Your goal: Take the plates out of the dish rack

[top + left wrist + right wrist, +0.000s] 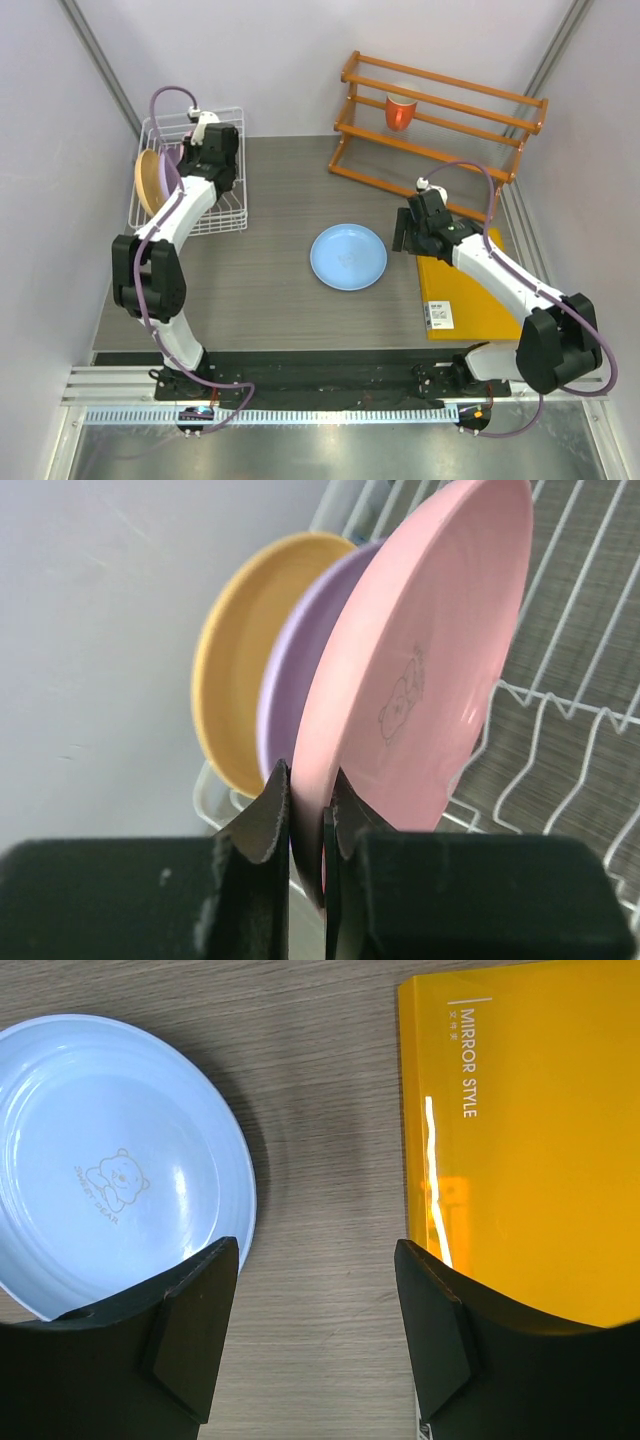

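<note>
Three plates stand on edge in the white wire dish rack (225,215) (570,720): pink (420,670), lilac (295,670) and orange-yellow (235,650) (150,182). My left gripper (308,795) (222,150) reaches into the rack and is shut on the rim of the pink plate, one finger on each face. The light blue plate (348,256) (110,1160) lies flat on the table. My right gripper (318,1260) (405,235) hovers open over bare table between the blue plate and a yellow binder, holding nothing.
A yellow binder (458,295) (530,1130) lies at the right of the table. An orange wooden slatted shelf (440,115) stands at the back right with an orange-red cup (401,112) on it. Grey walls close in on both sides.
</note>
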### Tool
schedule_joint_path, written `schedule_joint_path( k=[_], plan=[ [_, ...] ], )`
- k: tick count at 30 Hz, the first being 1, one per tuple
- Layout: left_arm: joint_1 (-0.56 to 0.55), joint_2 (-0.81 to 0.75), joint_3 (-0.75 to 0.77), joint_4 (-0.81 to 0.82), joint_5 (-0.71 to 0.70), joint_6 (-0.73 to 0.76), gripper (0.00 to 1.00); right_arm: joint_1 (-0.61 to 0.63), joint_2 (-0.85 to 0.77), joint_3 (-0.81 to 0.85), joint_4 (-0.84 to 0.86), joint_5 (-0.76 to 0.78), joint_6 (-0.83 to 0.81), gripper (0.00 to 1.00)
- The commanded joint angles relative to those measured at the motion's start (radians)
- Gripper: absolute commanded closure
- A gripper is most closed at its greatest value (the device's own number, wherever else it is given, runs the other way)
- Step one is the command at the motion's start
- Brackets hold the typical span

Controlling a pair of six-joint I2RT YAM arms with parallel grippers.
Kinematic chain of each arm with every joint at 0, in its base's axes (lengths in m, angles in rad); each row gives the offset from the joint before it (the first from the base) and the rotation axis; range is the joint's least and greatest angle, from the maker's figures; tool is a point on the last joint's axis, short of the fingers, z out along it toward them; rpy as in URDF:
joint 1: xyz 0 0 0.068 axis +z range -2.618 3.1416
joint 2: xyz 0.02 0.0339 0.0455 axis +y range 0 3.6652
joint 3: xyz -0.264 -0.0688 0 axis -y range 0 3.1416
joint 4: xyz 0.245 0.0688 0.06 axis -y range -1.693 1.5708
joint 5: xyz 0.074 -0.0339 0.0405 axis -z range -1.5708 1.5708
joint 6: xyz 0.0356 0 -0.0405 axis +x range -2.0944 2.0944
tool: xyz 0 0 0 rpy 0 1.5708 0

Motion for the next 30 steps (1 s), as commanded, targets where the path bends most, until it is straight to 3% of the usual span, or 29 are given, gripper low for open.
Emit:
schedule_joint_path(
  k=[1, 8, 11, 14, 15, 18, 25, 30],
  plan=[
    [-0.052, -0.040, 0.066, 0.156, -0.250, 0.203, 1.00, 0.002, -0.069, 0.006, -0.018, 0.020, -0.008, 0.30],
    [-0.098, -0.184, 0.033, 0.127, -0.293, 0.212, 1.00, 0.002, -0.162, 0.034, -0.068, 0.017, -0.016, 0.30],
    [-0.154, -0.271, 0.055, -0.014, -0.238, 0.139, 1.00, 0.002, -0.197, 0.048, -0.073, -0.013, -0.019, 0.29],
    [-0.190, -0.327, 0.114, -0.255, -0.065, -0.062, 1.00, 0.002, -0.227, 0.071, -0.068, -0.082, -0.019, 0.28],
    [-0.190, -0.361, 0.130, -0.372, 0.081, -0.120, 1.00, 0.002, -0.234, 0.084, -0.067, -0.097, -0.016, 0.28],
    [-0.190, -0.440, 0.109, -0.450, 0.376, -0.300, 1.00, 0.003, -0.250, 0.104, -0.039, -0.177, -0.001, 0.27],
    [-0.193, -0.578, -0.117, -0.348, 0.832, -0.562, 1.00, 0.003, -0.279, 0.098, 0.102, -0.370, 0.103, 0.23],
    [-0.219, -0.619, -0.261, -0.239, 0.968, -0.664, 1.00, 0.011, -0.271, 0.051, 0.231, -0.473, 0.185, 0.22]
  ],
)
